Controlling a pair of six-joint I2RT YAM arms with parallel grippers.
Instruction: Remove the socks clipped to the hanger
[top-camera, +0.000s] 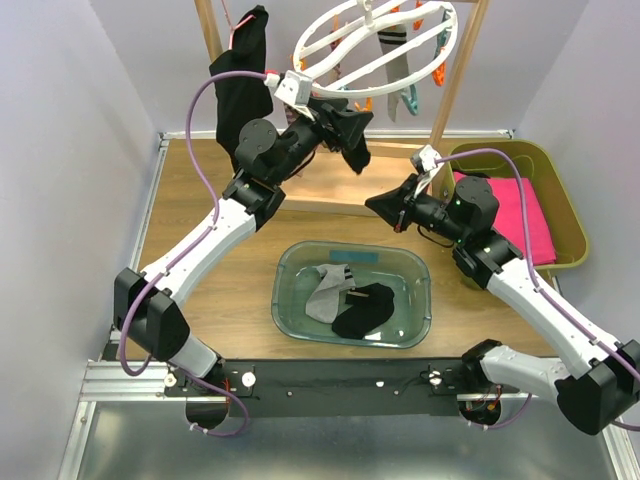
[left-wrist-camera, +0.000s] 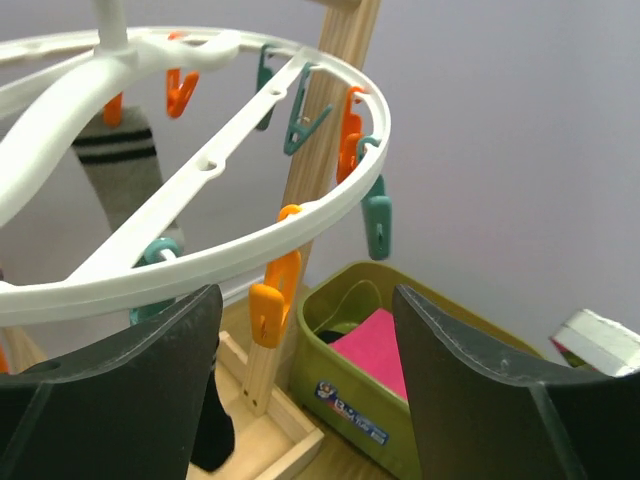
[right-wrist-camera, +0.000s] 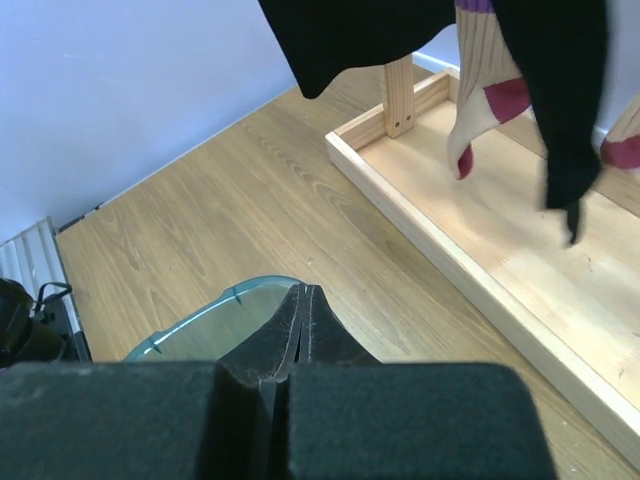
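Left wrist view: smooth round white plastic hanger (left-wrist-camera: 200, 265), orange pegs (left-wrist-camera: 272, 300).

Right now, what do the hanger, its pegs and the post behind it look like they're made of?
Hanger: white moulded plastic, smooth with a slight sheen; moulded holes show along its bars.
Pegs: orange and teal, probably glossy plastic, going by the even colour and soft highlights.
Post: pale bare wood, matt, with visible grain.
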